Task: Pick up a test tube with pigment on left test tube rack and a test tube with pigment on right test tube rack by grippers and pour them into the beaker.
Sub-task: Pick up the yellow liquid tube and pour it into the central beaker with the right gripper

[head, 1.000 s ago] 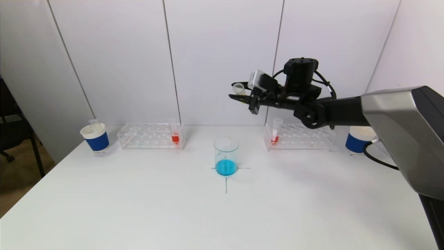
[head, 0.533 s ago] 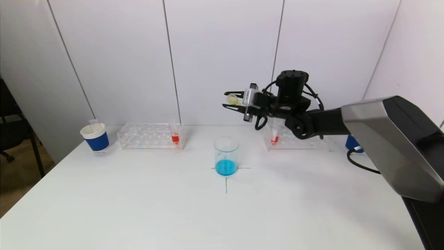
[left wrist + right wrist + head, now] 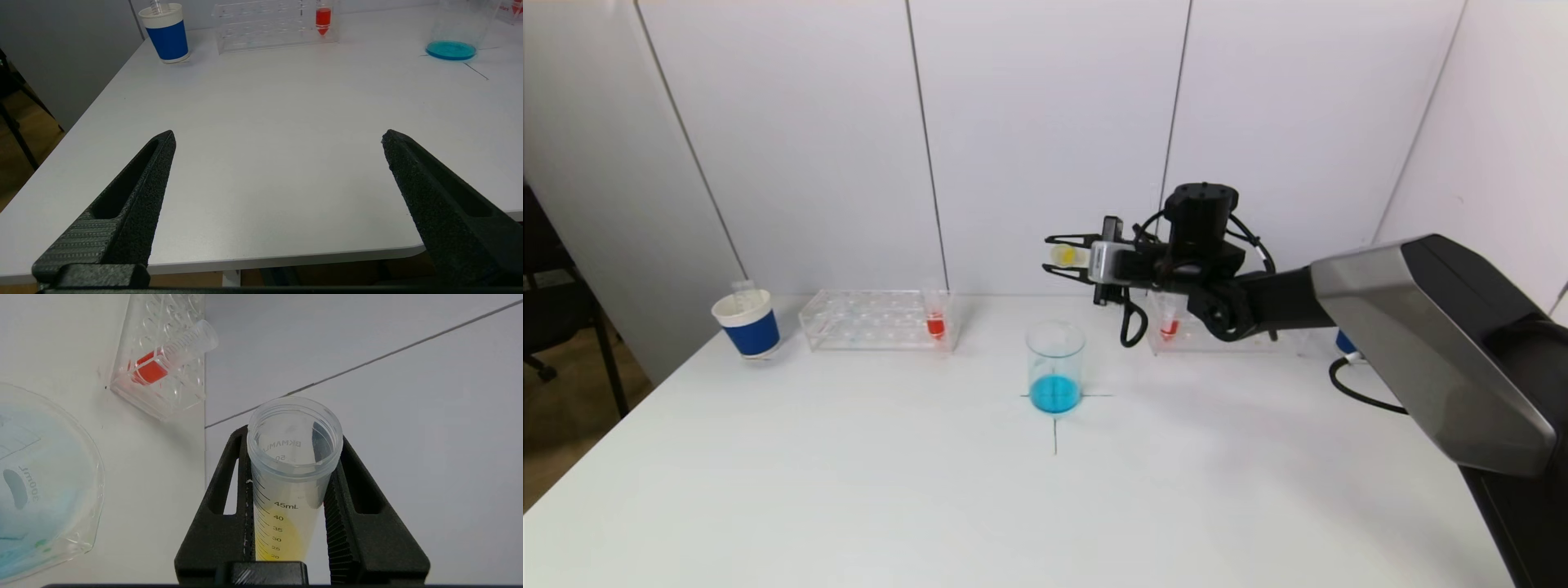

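Your right claw [image 3: 1054,256], pinching the yellow-filled tube [image 3: 1063,255], has dropped and tipped it sideways above the beaker [image 3: 1054,367] at mid-counter: pouring looks imminent. Left claw [image 3: 278,143] hangs spread off the near edge.

Right tool [image 3: 1068,256] and tube [image 3: 1063,255] lower, tipped.

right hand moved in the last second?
Yes. The right hand, shut on the yellow tube, dropped lower and slightly toward the robot's left, closer above the beaker.
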Controlling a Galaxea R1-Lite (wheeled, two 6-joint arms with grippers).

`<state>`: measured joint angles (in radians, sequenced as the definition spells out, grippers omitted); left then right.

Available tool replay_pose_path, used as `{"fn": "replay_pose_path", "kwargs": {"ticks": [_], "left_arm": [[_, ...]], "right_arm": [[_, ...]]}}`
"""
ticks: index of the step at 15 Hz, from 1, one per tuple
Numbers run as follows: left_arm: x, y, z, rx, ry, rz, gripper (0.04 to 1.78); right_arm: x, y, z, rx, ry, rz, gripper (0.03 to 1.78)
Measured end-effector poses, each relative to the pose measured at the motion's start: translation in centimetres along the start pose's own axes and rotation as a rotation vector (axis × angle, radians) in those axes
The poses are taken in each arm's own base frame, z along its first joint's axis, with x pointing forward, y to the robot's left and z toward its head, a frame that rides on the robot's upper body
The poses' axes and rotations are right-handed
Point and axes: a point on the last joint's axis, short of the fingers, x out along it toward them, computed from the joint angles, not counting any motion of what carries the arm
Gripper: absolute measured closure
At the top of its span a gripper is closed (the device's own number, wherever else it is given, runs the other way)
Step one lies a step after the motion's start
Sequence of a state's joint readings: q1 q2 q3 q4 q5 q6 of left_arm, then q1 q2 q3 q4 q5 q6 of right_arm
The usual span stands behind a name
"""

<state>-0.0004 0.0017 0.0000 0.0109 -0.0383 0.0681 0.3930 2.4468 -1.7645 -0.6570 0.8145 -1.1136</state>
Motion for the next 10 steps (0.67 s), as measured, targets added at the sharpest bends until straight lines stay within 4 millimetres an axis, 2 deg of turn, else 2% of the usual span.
{"fn": "replay_pose_path", "kwargs": {"ticks": [10], "left_arm": [[0.0, 0.0, 0.0, 0.000, 0.000, 0.000, 0.06]], "right_arm": [[-0.3, 1.8, -0.4, -0.191, -0.003, 0.014, 1.27]]}}
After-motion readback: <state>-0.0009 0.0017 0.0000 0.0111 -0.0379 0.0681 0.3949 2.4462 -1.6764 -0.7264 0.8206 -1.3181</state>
